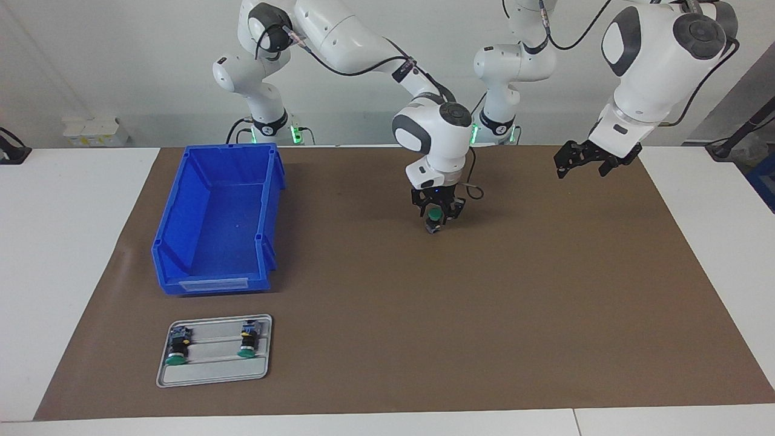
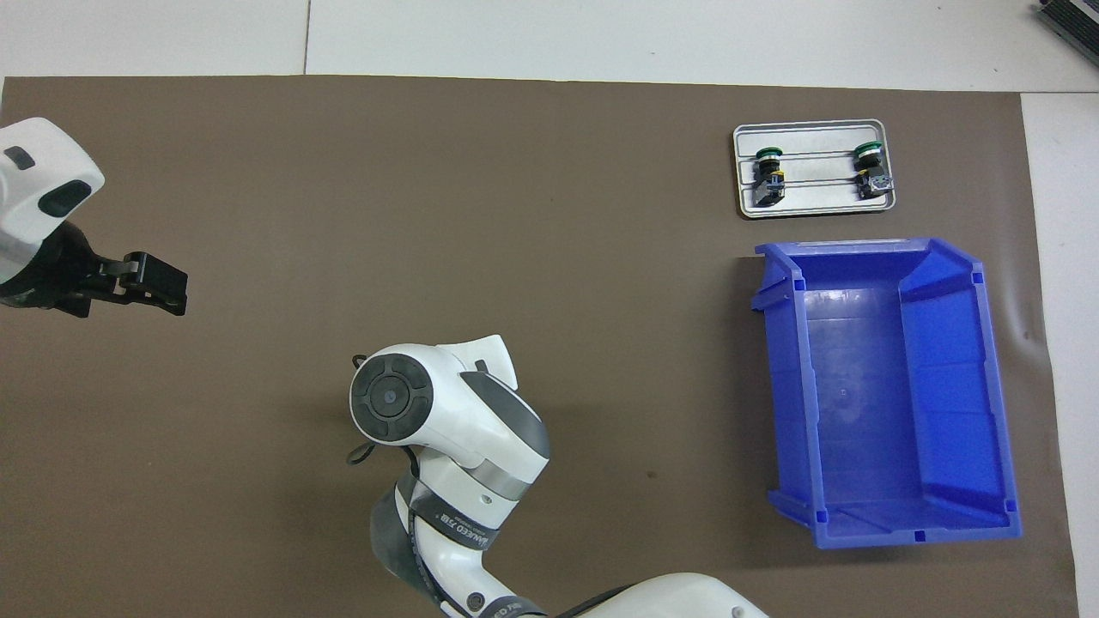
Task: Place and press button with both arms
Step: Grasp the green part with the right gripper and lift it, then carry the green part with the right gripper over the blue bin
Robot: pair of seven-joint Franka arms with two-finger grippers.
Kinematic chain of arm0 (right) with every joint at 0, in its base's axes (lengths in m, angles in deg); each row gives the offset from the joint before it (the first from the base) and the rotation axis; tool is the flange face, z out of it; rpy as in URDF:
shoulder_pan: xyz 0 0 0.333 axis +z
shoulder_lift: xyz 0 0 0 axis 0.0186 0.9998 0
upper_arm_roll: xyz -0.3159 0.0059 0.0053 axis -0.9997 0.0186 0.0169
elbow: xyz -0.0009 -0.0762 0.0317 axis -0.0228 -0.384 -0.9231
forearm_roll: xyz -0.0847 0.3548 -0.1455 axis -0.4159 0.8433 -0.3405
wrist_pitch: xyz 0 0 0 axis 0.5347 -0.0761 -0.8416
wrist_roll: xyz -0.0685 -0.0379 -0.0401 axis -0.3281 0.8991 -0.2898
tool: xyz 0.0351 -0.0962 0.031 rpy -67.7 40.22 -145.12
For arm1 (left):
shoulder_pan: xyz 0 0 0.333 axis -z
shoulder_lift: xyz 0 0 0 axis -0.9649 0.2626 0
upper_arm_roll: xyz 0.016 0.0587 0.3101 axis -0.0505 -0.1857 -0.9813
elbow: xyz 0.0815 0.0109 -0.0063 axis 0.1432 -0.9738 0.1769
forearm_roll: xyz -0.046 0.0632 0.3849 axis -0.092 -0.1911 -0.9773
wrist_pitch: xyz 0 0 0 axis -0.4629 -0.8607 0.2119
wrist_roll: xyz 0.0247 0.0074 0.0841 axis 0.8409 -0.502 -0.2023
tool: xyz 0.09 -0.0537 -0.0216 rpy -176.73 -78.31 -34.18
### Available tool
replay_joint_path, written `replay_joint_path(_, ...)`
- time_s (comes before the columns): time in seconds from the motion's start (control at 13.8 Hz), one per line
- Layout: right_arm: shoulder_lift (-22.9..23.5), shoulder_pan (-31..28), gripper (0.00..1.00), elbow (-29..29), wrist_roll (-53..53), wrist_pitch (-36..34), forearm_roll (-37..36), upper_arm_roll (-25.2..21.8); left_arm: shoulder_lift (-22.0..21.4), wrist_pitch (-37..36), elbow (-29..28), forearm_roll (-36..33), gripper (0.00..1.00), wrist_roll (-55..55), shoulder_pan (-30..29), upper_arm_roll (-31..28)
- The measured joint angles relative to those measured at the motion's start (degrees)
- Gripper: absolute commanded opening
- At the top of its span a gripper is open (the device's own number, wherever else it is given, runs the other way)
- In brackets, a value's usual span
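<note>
Right gripper (image 1: 437, 218) hung low over the middle of the brown mat (image 1: 484, 315), its claw around the button (image 1: 433, 216), green cap showing. It seemed to be gripping, though that was hard to tell. It was likely picking the button up. Left gripper (image 1: 586, 162) waited, wide open and empty, above the mat's left-arm end. Farther out stood the empty blue bin (image 1: 181, 242), then the grey tray (image 1: 215, 374) with two spare buttons (image 1: 176, 348). White table (image 1: 60, 242) lay all around.
</note>
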Motion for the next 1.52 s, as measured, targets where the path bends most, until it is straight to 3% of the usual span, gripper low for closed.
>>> replay_joint_path(0.07, 0.0, -0.01, 0.61, 0.0, -0.01, 0.07, -0.21, -0.07, 0.0, 0.0, 0.0, 0.0, 1.0, 0.0, 0.0, 0.0)
replay_joint_path(0.22, 0.0, -0.01, 0.39, 0.0, -0.02, 0.13, -0.29, -0.11, 0.0, 0.0, 0.0, 0.0, 1.0, 0.0, 0.0, 0.0)
replay_joint_path(0.44, 0.0, 0.02, 0.32, 0.01, -0.03, 0.26, -0.3, -0.07, 0.0, 0.0, 0.0, 0.0, 1.0, 0.0, 0.0, 0.0)
replay_joint_path(0.65, 0.0, 0.13, 0.0, 0.0, -0.03, 0.28, -0.3, 0.05, 0.0, 0.0, 0.0, 0.0, 1.0, 0.0, 0.0, 0.0)
replay_joint_path(1.02, -2.34, -2.25, 0.0, 0.12, -0.03, 0.2, -0.31, -0.33, 0.0, 0.0, 0.0, 0.0, 1.0, 0.0, 0.0, 0.0)
replay_joint_path(1.23, -7.7, -7.14, 0.0, -2.03, 2.41, -1.35, -0.35, -0.34, 0.0, 0.0, 0.0, 0.0, 1.0, 0.0, 0.0, 0.0)
replay_joint_path(1.52, -16.53, -14.91, 0.0, -7.68, 13.96, -6.75, -0.38, -0.43, 0.0, 0.0, 0.0, 0.0, 1.0, 0.0, 0.0, 0.0)
